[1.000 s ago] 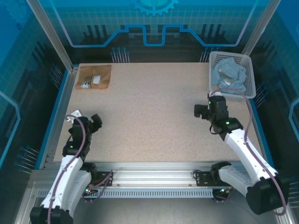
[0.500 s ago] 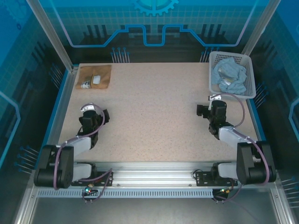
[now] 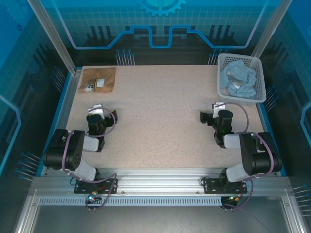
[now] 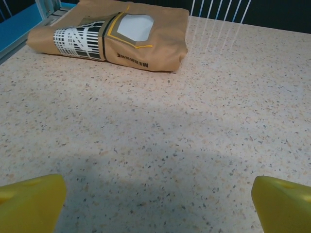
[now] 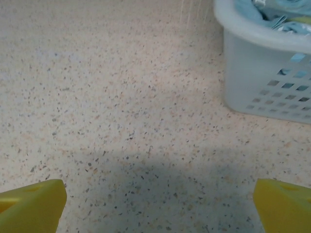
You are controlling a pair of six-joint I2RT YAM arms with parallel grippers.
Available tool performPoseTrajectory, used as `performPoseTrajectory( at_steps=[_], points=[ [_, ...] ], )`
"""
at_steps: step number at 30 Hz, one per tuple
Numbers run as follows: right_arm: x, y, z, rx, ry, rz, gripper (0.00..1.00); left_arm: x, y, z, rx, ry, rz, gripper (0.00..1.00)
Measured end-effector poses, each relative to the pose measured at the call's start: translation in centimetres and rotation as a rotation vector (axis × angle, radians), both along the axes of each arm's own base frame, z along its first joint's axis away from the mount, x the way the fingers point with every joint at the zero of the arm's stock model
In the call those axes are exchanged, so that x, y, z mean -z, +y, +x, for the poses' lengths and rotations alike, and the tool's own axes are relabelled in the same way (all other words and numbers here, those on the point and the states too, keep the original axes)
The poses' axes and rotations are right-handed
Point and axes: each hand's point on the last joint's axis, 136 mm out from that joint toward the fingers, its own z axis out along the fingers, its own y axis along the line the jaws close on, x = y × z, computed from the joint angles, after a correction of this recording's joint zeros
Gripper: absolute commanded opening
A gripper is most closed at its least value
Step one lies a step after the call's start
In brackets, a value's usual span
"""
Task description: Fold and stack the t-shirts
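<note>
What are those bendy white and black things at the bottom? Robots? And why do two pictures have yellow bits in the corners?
Yes, they are two robot arms, the left arm and the right arm, bolted to the near edge of a speckled table. The big picture comes from a camera high above them. The two close-up pictures come from a little camera on each arm's wrist. The yellow bits are the tips of its jaws, spread wide open and holding nothing. At the table's far left lies a folded brown t-shirt. At the far right stands a white basket with a crumpled blue t-shirt inside, not yet folded.
</note>
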Motion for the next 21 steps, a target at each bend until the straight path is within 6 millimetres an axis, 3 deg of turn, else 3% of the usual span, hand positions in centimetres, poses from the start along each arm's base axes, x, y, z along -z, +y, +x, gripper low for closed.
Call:
performPoseTrajectory(
  at_steps=[4, 21],
  points=[
    [-0.7, 0.2, 0.6, -0.008, -0.021, -0.008, 1.0, -1.5, -0.3, 1.3, 0.02, -0.039, -0.002, 0.99],
    [-1.7, 1.7, 1.4, -0.089, -0.042, -0.006, 1.0, -1.5, -0.4, 1.4, 0.027, -0.035, -0.002, 0.99]
  ],
)
